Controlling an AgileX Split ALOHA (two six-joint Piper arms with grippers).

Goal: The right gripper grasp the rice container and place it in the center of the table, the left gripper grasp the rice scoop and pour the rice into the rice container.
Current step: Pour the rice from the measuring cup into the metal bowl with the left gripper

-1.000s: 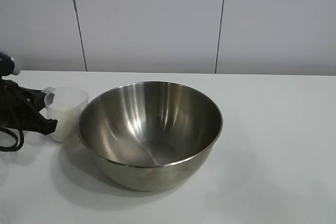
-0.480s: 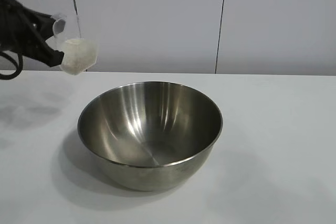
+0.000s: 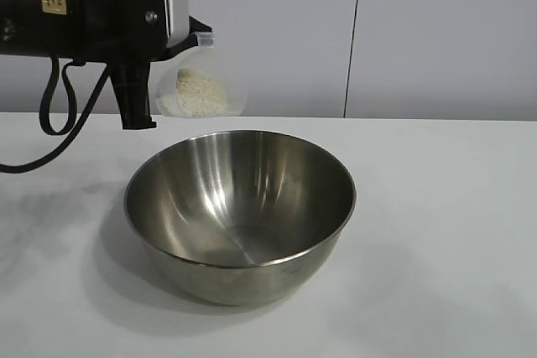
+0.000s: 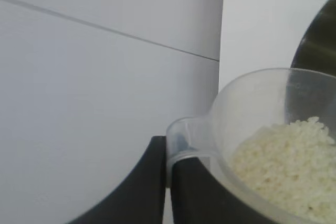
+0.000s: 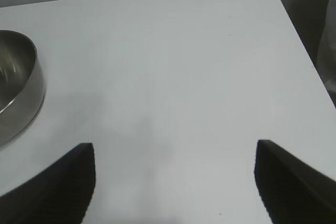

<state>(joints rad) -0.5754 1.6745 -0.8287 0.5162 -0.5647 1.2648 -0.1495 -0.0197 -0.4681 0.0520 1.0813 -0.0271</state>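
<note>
The rice container (image 3: 239, 207), a big shiny steel bowl, stands mid-table with no grains visible inside. My left gripper (image 3: 199, 36) hangs above its far left rim, shut on the handle of the rice scoop (image 3: 201, 90). The clear scoop is tipped onto its side and the rice (image 3: 197, 94) is heaped within it. In the left wrist view the left gripper (image 4: 168, 145) pinches the handle tab of the scoop (image 4: 252, 103), full of rice (image 4: 289, 161), with the bowl's rim (image 4: 320, 40) behind. My right gripper (image 5: 175, 150) hovers open over bare table, off to one side of the bowl (image 5: 16, 87).
The white table (image 3: 453, 207) stretches around the bowl; its corner and side edge (image 5: 294, 30) show in the right wrist view. A panelled wall (image 3: 277, 31) stands behind. The left arm's black cable (image 3: 54, 115) hangs down at the left.
My left gripper has lifted the scoop off the table beside the bowl, carried it up and to the right over the bowl's rim, and tipped it sideways. The bowl has not moved.
</note>
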